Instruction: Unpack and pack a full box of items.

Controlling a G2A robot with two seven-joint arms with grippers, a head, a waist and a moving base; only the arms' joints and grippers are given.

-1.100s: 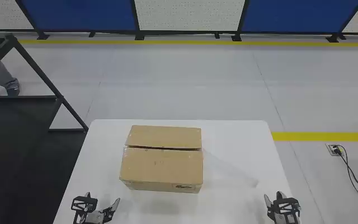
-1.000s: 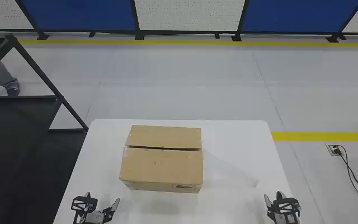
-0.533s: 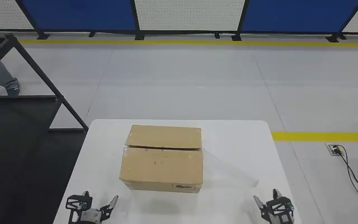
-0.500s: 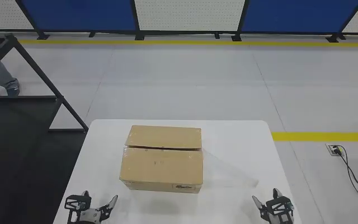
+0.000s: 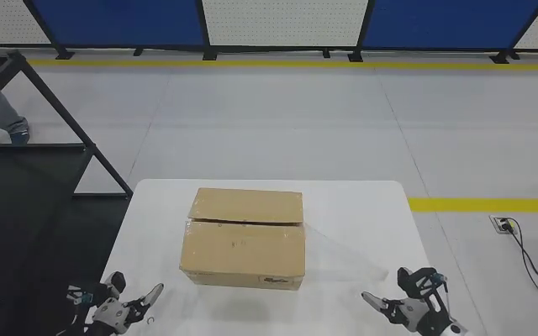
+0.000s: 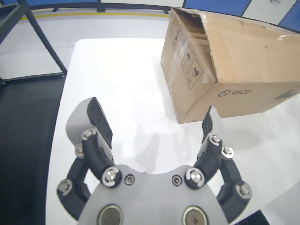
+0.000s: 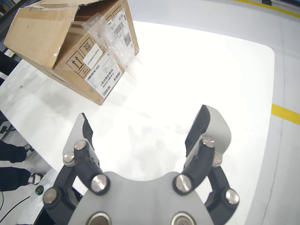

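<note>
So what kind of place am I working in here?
Most likely a robot test cell in a lab or workshop hall: blue partition panels fence the area, a yellow line marks the floor, and a cardboard box sits on a plain white table.

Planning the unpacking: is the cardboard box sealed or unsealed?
Unsealed: the cardboard box has its flaps down, but one flap gapes and clear tape hangs loose.

This looks like a lab or industrial test hall: pale grey floor (image 5: 277, 118) with painted yellow lines (image 5: 269, 62), blue and white partition panels (image 5: 118, 21) beyond the far edge of the white bench (image 5: 353, 218), and a black metal frame (image 5: 59, 109) off its left edge.
</note>
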